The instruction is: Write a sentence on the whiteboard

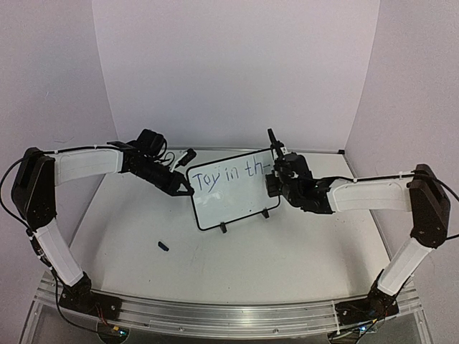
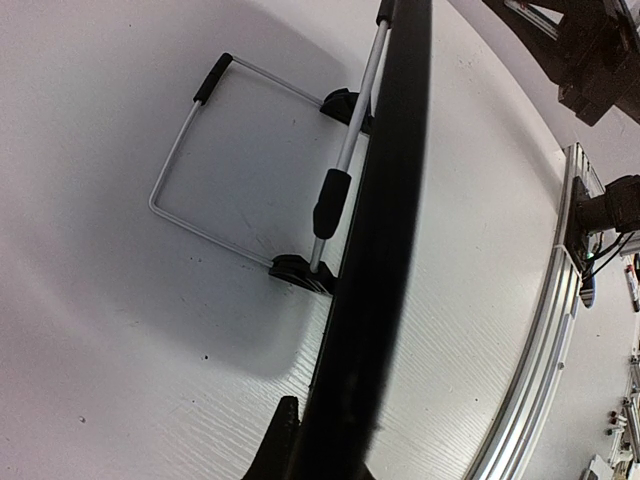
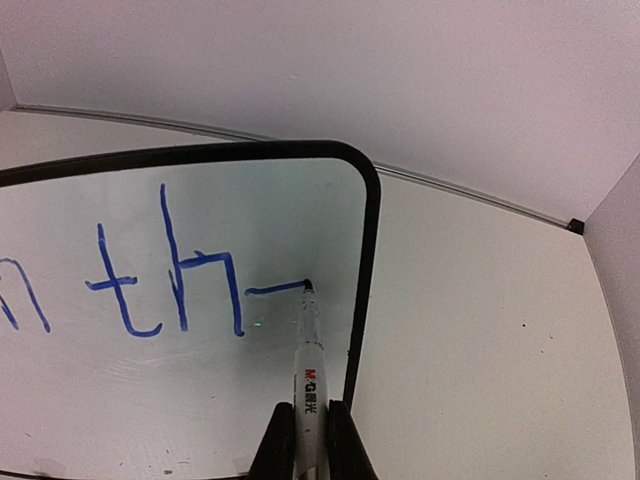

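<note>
The left gripper (image 1: 183, 189) clamps the whiteboard (image 1: 233, 204) by its left edge, probably on the frame; the whiteboard stands on the desk (image 1: 301, 251), its sentence (image 1: 231, 173) reading "Toy in th-"; at its right edge the right gripper (image 3: 310, 415) pinches the marker (image 3: 308, 340), tip on the stroke; press lightly, curl back before the frame; the left jaws' contact is mostly hidden.

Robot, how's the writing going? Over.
Left tool shut on whiteboard edge. Right tool shut on marker, tip on whiteboard. Sentence reads: Toy in th-. Nothing blocking.
</note>
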Action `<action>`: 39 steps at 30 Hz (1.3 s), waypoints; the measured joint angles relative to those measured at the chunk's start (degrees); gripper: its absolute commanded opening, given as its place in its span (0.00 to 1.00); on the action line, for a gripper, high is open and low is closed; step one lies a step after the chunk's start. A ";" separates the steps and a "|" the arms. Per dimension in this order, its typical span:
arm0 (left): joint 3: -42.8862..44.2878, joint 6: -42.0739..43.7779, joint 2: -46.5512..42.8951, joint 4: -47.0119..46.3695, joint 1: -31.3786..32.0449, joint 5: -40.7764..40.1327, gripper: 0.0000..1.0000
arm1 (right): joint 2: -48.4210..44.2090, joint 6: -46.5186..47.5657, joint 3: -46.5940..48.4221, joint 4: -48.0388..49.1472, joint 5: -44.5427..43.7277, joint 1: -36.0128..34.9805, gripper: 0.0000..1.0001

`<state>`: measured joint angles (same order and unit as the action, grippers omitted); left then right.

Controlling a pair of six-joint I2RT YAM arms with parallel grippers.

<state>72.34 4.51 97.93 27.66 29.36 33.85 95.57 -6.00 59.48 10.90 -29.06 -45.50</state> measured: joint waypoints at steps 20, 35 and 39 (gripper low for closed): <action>0.00 -0.02 0.00 0.02 0.00 0.00 0.00 | 0.00 2.19 0.42 1.90 2.14 0.48 0.00; 0.00 -0.07 0.02 0.07 0.00 -0.02 0.00 | 0.00 1.22 -0.70 2.84 5.31 0.48 0.00; 0.00 -0.09 0.02 0.15 0.00 0.00 0.00 | 0.00 0.85 -1.27 2.91 6.08 0.48 0.00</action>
<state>72.34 4.43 97.95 27.81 29.36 33.85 95.57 -5.15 58.22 13.80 -22.98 -45.01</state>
